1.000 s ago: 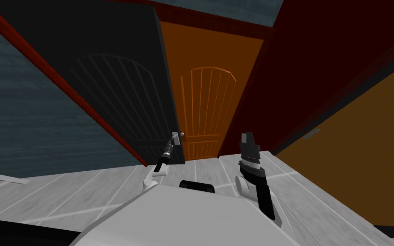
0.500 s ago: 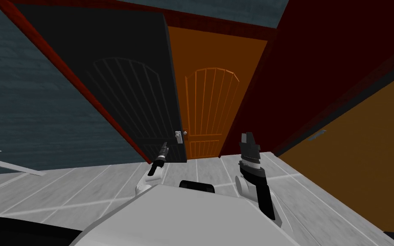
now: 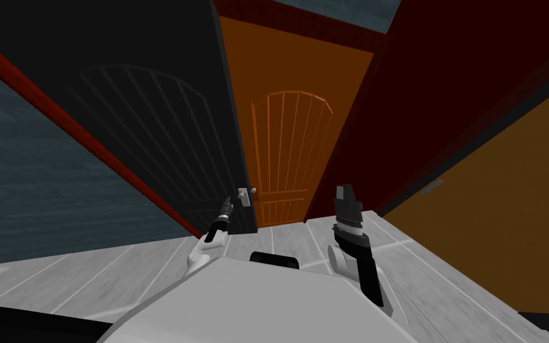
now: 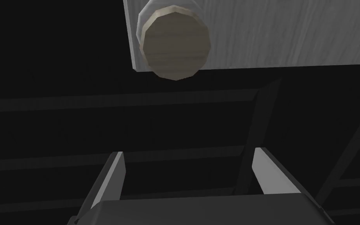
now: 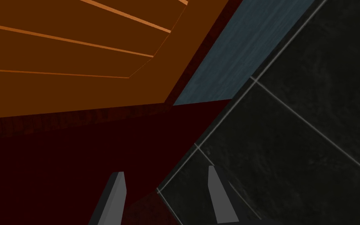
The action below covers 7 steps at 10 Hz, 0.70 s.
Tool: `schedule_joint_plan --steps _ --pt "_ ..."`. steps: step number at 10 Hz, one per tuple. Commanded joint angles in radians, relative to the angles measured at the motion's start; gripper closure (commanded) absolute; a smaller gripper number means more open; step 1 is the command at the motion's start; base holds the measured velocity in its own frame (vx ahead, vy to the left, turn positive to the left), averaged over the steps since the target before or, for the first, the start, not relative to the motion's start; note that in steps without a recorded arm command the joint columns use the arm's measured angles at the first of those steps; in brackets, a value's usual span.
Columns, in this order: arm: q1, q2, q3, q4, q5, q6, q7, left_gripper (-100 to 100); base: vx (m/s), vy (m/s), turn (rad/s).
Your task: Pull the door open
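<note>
Since the pull needs a grip on the knob, the left hand [image 3: 227, 206] hangs just short of it, fingers wide, nothing between them. Leftmost is a blue-grey wall [image 3: 35, 184], then a red door frame [image 3: 83, 140], then the dark door [image 3: 148, 119], which stands partly swung toward me. Its free edge sits near the middle of the head view. The round knob [image 4: 174, 49] sits on a pale plate [image 4: 277, 35] close to that edge. From the wrist it lies ahead of the fingertips and off their line, not touching, so my guess is the hand needs re-aiming before it closes. Past the edge, an orange door [image 3: 291, 143] shows through the gap. The right hand [image 3: 345, 192] is held up clear of the door's swing, idle, fingers apart but narrower, holding nothing. On its right are a dark red wall [image 3: 446, 89] and an orange panel [image 3: 505, 214]. The grey tiled floor [image 3: 89, 280] is where the door would swing. The right side looks tight.
</note>
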Motion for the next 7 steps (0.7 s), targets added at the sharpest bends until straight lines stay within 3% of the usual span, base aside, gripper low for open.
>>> schedule_joint_plan --steps 1,3,4,7 --pt "-0.012 -0.004 -0.013 -0.007 0.0 -0.003 0.003 -100 0.201 -0.05 -0.142" --pt "-0.016 -0.005 -0.017 -0.004 -0.001 -0.006 0.003 -100 0.146 -0.054 -0.066" --pt "-0.016 -0.005 -0.017 -0.004 -0.001 -0.006 0.003 100 -0.009 0.005 0.019" --pt "-0.016 -0.005 -0.017 -0.004 -0.001 -0.006 0.003 100 -0.027 0.008 -0.011"
